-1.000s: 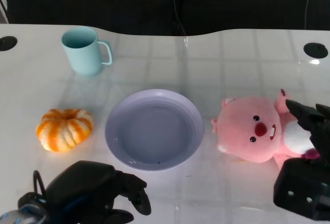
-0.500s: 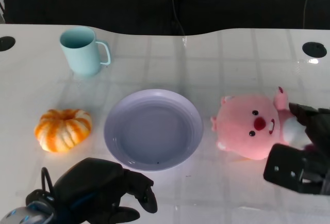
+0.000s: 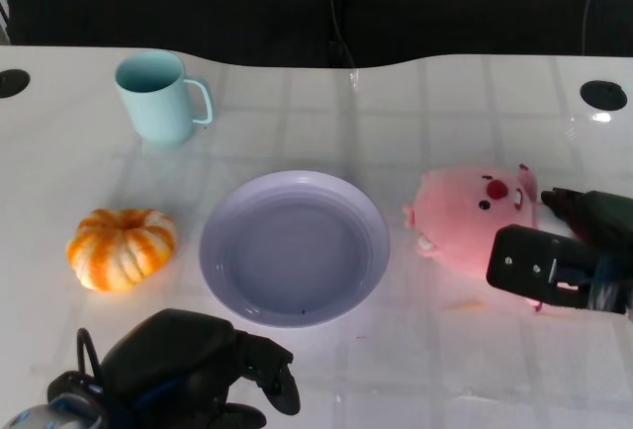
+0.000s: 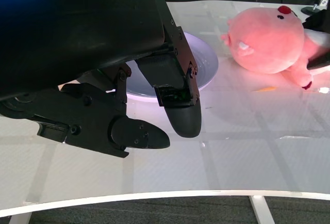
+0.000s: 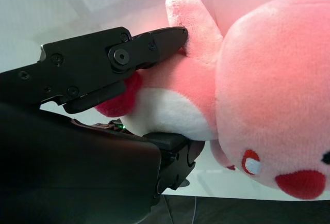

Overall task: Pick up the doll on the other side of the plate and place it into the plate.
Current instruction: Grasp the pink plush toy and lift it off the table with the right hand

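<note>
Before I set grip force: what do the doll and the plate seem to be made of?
Doll: soft plush fabric, matte and fuzzy; in the right wrist view its body gives where the right hand presses against it, so probably stuffed. Plate: smooth, rigid and pale lavender with a raised rim and a slight sheen; it could be plastic or glazed ceramic, the look doesn't settle which.

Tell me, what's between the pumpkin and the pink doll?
The plate lies between the pumpkin and the pink doll, with bare table on either side of it. The head view shows this best.
</note>
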`<control>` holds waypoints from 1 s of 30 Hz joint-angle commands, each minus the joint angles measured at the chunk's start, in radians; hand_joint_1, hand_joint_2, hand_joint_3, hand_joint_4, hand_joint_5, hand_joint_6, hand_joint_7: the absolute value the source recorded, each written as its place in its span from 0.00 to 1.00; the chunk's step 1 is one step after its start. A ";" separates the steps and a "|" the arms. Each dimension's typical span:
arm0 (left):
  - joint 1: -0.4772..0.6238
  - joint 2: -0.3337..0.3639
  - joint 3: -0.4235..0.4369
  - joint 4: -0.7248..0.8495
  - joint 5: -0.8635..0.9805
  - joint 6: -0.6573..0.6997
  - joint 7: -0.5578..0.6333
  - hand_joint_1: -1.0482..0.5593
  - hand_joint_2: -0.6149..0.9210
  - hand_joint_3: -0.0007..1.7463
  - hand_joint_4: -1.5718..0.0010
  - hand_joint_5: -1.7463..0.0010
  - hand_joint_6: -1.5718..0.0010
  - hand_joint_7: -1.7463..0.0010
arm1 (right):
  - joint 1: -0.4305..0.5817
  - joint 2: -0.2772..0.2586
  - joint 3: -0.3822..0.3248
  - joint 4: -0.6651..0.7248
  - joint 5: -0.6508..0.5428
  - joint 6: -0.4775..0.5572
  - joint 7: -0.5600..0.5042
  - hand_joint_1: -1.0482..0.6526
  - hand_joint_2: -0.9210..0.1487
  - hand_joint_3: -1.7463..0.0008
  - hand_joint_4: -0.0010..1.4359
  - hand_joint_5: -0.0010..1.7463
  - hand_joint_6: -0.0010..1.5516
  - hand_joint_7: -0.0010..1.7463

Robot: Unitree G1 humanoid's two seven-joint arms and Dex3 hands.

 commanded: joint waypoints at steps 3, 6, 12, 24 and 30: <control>0.045 0.011 0.006 -0.066 0.010 0.011 -0.002 0.51 1.00 0.12 0.51 0.24 0.41 0.69 | -0.005 0.011 -0.002 0.055 0.046 -0.022 -0.046 0.33 0.00 0.97 0.43 0.07 0.45 0.03; 0.076 0.017 0.016 -0.113 0.006 0.022 -0.015 0.51 1.00 0.12 0.52 0.26 0.42 0.70 | -0.004 0.017 -0.029 0.076 0.081 -0.059 -0.127 0.40 0.00 0.99 0.63 0.08 0.60 0.04; 0.100 0.019 0.024 -0.188 0.007 0.075 -0.064 0.50 1.00 0.12 0.52 0.26 0.42 0.69 | 0.004 0.014 -0.046 0.054 0.124 -0.064 -0.182 0.50 0.00 0.96 0.67 0.52 0.78 0.03; 0.092 0.017 0.029 -0.196 -0.001 0.082 -0.067 0.51 1.00 0.12 0.52 0.25 0.42 0.66 | 0.046 0.030 -0.108 -0.020 0.199 -0.075 -0.246 0.48 0.12 0.69 0.55 0.92 0.72 0.33; 0.071 0.008 0.013 -0.185 0.013 0.096 -0.070 0.51 1.00 0.13 0.51 0.24 0.42 0.66 | 0.068 0.030 -0.142 -0.052 0.233 -0.105 -0.294 0.49 0.39 0.38 0.56 1.00 0.46 0.90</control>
